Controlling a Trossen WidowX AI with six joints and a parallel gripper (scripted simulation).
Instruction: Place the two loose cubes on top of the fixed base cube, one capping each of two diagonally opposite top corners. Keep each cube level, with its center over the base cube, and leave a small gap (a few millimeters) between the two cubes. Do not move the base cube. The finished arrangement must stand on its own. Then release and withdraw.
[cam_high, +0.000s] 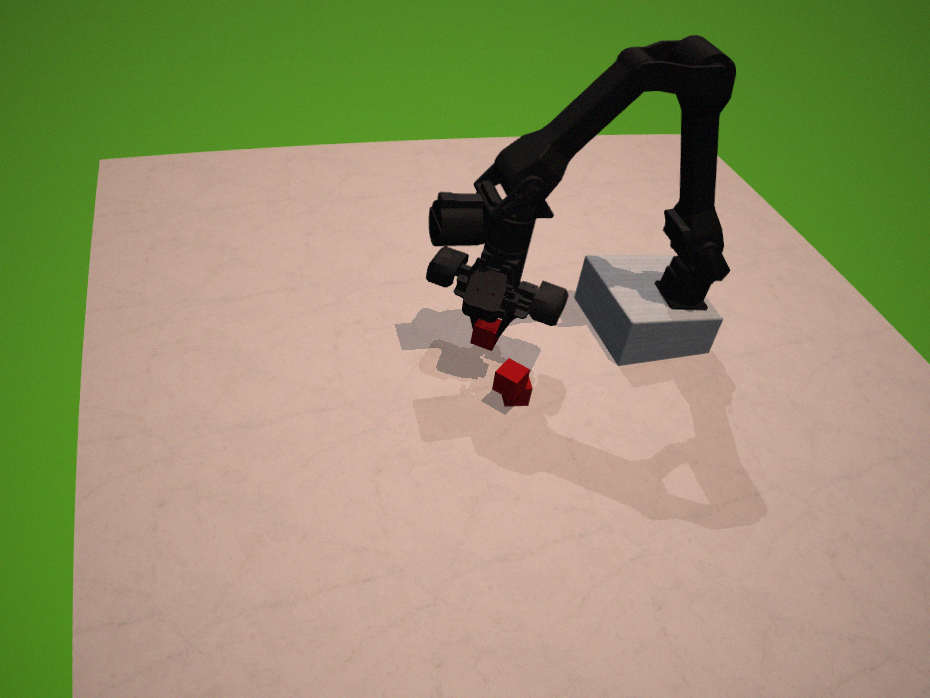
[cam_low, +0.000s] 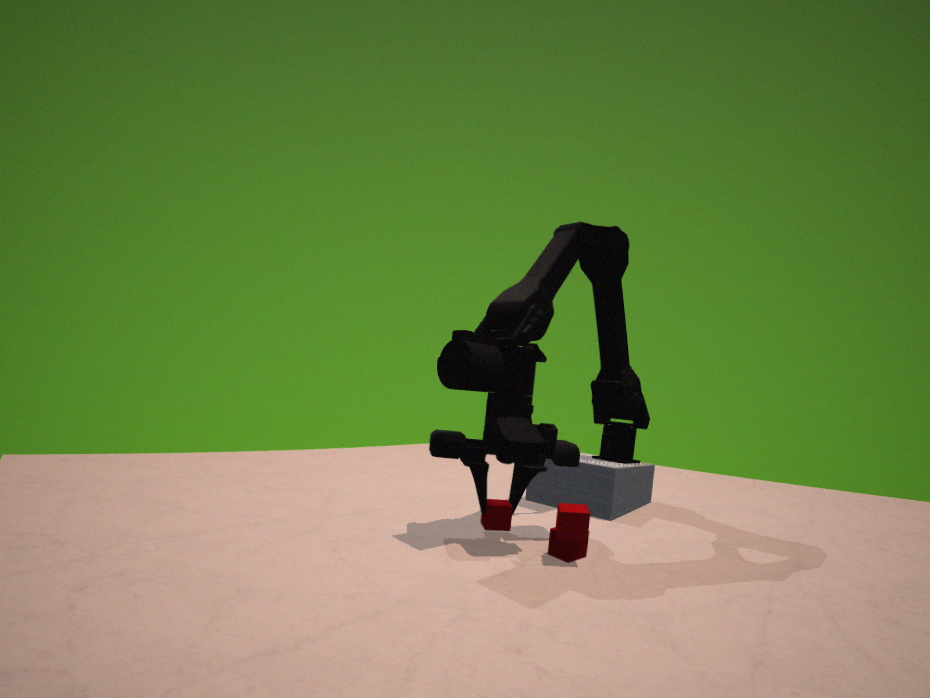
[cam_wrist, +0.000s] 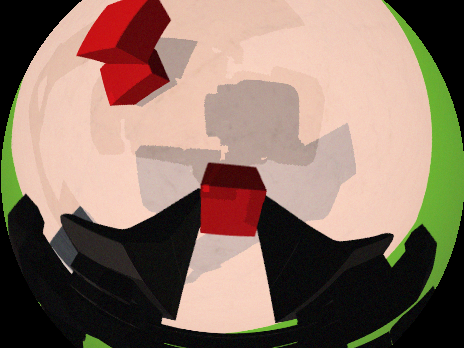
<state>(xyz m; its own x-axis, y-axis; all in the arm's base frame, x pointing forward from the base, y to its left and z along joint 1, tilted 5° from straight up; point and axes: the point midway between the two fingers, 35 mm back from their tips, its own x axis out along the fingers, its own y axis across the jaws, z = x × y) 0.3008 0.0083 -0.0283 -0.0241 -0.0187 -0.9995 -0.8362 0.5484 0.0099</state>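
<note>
Your black parallel-jaw gripper (cam_wrist: 230, 245) clamped on a small red cube (cam_wrist: 230, 209), second red cube (cam_wrist: 127, 25) capping a corner of the red base cube (cam_wrist: 130, 82) at ten o'clock in your wrist view, all faces unlettered.

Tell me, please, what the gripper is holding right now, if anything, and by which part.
The gripper is shut on the loose red cube, its fingers pressing two opposite side faces.

Bright, even light and sharp frames; soft double shadows of the arm (cam_high: 661, 97) spread across the pale table (cam_high: 300, 488) towards the near side. No glare. The wrist view bulges fisheye-round, black at its corners.
</note>
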